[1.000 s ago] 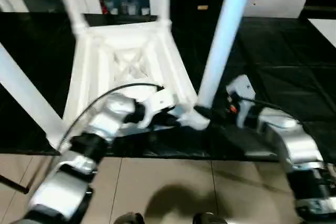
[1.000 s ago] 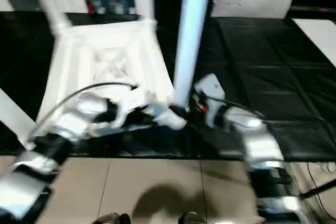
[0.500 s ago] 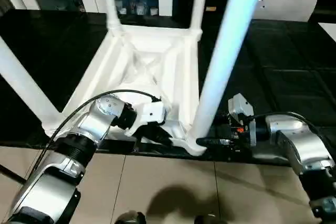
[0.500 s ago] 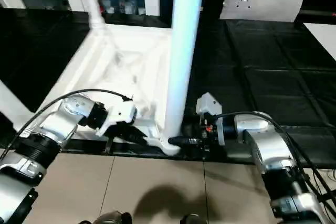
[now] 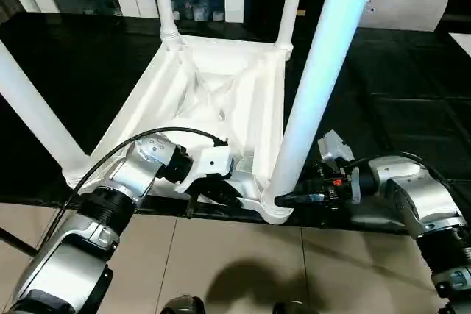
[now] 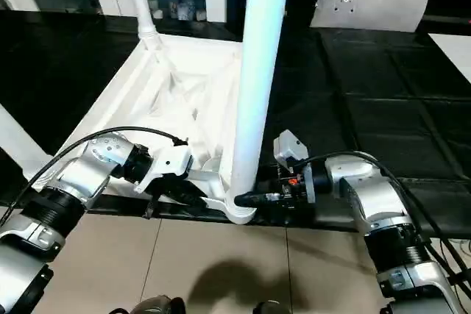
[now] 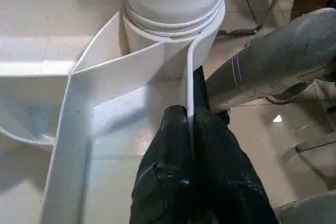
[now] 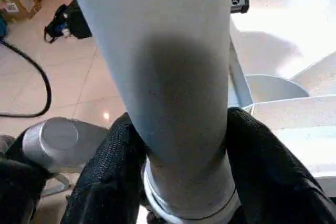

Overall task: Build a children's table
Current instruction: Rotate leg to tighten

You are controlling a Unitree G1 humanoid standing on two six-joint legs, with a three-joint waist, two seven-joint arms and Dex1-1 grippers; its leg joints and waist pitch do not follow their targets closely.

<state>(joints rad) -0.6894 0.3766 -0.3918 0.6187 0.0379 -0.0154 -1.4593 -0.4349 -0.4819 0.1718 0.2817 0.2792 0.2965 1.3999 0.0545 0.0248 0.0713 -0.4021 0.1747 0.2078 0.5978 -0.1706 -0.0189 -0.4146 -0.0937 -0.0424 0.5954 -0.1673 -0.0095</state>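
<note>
- The children's table (image 5: 213, 101) lies upside down on the black counter (image 5: 412, 108), its near corner at the counter's edge, so the sockets face up for the legs.
- The left claw (image 7: 191, 129) is clenched on a thin rib beside the near corner socket (image 7: 170, 22), likely steadying the top.
- The right claw (image 8: 176, 182) grips the near leg (image 5: 316, 71) low, just above that socket, probably to seat it.

Left tool (image 7: 191, 129) pinched tight on the rim (image 7: 190, 85), right tool (image 8: 181, 171) straddling the leg (image 8: 168, 77), fingers (image 8: 110, 171) hugging both sides, forearms low.
</note>
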